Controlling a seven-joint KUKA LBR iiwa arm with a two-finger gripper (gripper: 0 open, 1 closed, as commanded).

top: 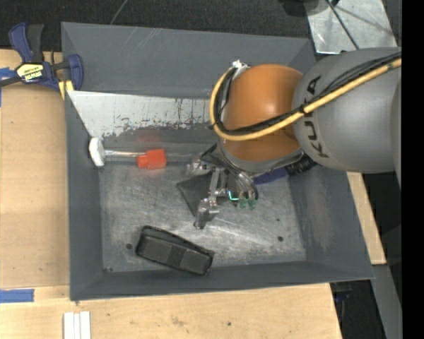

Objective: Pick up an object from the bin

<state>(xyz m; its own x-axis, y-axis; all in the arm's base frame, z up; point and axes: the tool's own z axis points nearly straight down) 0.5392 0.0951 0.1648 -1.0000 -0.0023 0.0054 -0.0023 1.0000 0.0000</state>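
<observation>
Looking down into the grey bin (85, 260), you find the pincer (213, 202) low near the middle of the floor, under the arm's orange cover (258, 111). Its metal tip sits right at the edge of a dark grey wedge-shaped piece (190, 191) that lies flat at mid-bin, just to the view's left of the tip. You cannot tell whether the two touch. You also cannot tell whether the pincer is spread or pressed together, since the wrist and its hardware hide that part, and nothing can be made out held in it.

A black oblong case (173, 251) lies near the front wall, well apart from the pincer. Along the back of the floor lies a clear tube with a white cap (124, 150) at its left end. A small red block (152, 160) rests at the tube's side or inside it; you cannot tell which. A blue thing (272, 177) pokes out from beneath the arm.
</observation>
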